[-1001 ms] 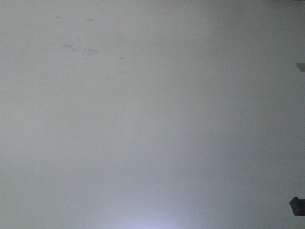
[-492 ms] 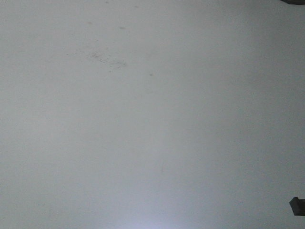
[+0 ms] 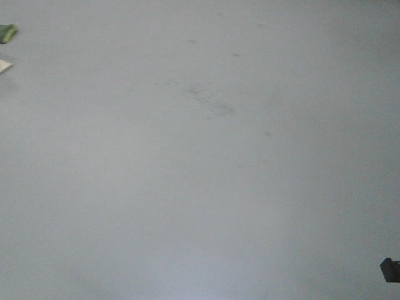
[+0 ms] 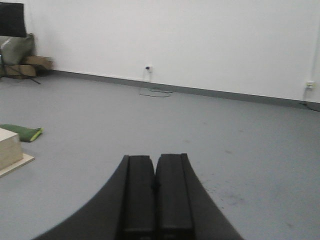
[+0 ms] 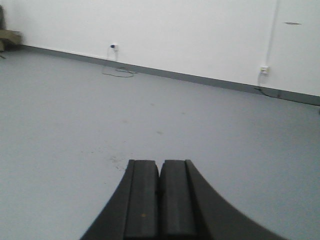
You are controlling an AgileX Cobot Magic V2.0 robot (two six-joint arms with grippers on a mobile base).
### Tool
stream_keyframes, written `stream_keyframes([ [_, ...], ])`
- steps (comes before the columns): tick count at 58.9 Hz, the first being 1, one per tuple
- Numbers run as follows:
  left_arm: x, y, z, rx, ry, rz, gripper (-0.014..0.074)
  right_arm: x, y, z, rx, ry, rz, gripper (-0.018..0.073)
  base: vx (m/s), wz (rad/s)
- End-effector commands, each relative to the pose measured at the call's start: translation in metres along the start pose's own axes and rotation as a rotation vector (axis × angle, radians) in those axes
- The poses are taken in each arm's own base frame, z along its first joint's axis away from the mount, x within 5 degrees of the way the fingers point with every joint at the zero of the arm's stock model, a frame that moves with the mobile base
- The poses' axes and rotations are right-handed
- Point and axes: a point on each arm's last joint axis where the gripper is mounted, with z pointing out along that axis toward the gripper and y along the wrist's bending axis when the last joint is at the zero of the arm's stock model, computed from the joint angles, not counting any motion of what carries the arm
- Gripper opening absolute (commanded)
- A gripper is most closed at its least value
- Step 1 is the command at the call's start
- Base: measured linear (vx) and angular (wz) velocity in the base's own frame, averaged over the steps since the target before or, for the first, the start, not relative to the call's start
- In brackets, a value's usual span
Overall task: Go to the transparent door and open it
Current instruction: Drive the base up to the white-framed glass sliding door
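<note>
Green cloth (image 3: 6, 32): cut by left edge. Wooden box (image 4: 9, 149): cut by left edge. Dark block (image 3: 390, 270), near right: cut off, unidentifiable.

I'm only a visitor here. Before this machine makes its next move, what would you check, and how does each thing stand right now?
1. Door in sight: not ok. No view shows it, only a white wall and grey floor.
2. Left gripper closed and empty: ok.
3. Right gripper closed and empty: ok.
4. Floor straight ahead free of objects: ok, only scuff marks.
5. Room to pass the wooden box and green cloth on the left: cannot tell.
6. Cable by the wall out of the way: ok, it lies far off.
</note>
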Motion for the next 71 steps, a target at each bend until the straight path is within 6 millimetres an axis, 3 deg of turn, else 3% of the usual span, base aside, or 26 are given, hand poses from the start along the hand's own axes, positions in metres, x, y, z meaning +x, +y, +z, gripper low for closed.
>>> stream_keyframes([
  [1, 0.0034, 0.0001, 0.0006, 0.003, -0.043, -0.009, -0.0006, -0.0035, -0.0011, -0.0005, 0.017, -0.082, -0.003, -0.0008, 0.57, 0.71],
  [71, 0.0034, 0.0001, 0.0006, 0.003, -0.043, -0.009, -0.0006, -0.0035, -0.0011, -0.0005, 0.017, -0.082, -0.003, -0.0008, 0.56, 0.67],
])
